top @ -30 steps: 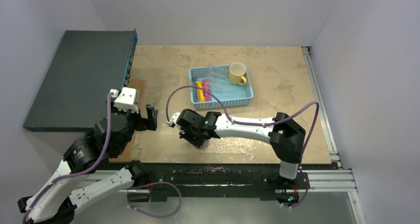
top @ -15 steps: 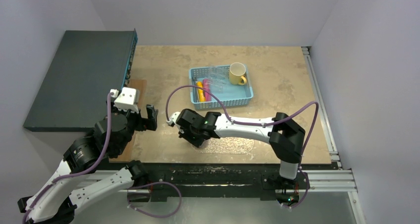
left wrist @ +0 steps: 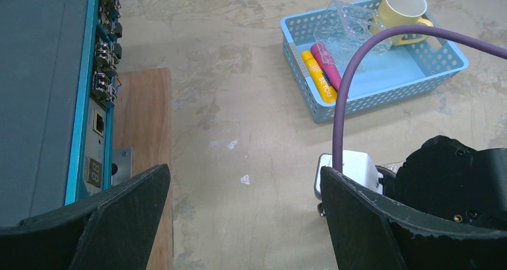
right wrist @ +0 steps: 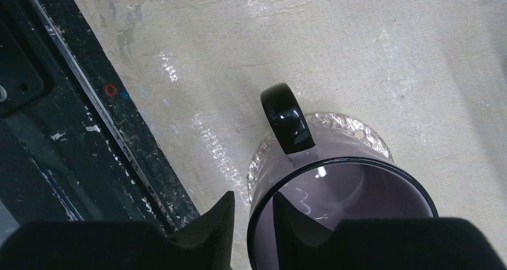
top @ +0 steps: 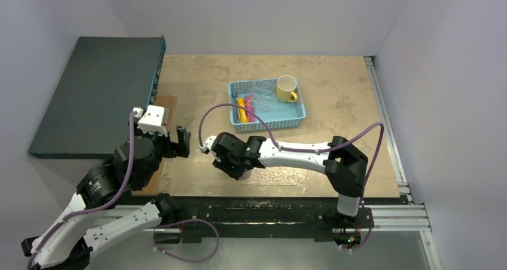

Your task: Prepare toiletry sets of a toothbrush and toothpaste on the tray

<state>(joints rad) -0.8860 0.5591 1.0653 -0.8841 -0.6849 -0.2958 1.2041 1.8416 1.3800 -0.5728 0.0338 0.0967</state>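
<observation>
Overhead & wrist views of a two-arm robot at a table. The task looked early on. A purple mug (right wrist: 341, 201) stood on the L end of the clear crinkly tray (right wrist: 354, 124), close to the table's near edge, but no toothpaste or brush showed on the tray.

Both tubes, the pink tube (left wrist: 326, 64) & the yellow-orange tube (left wrist: 317, 77), lay side by side in the blue basket (left wrist: 382, 94), farther back. A yellow mug (left wrist: 406, 7) and a crumpled clear item (left wrist: 347, 22) sat in there w/ them. The toothbrushes couldn't be made out. So both sets seemed left to do.

The R gripper (right wrist: 253, 198) hung over the purple mug, fingers partly apart, one outside & one inside the wall. A sliver of gap showed each side, so apparently it wasn't clamping. The L gripper (left wrist: 244, 171) hovered at the L, jaws wide apart, holding nothing.
</observation>
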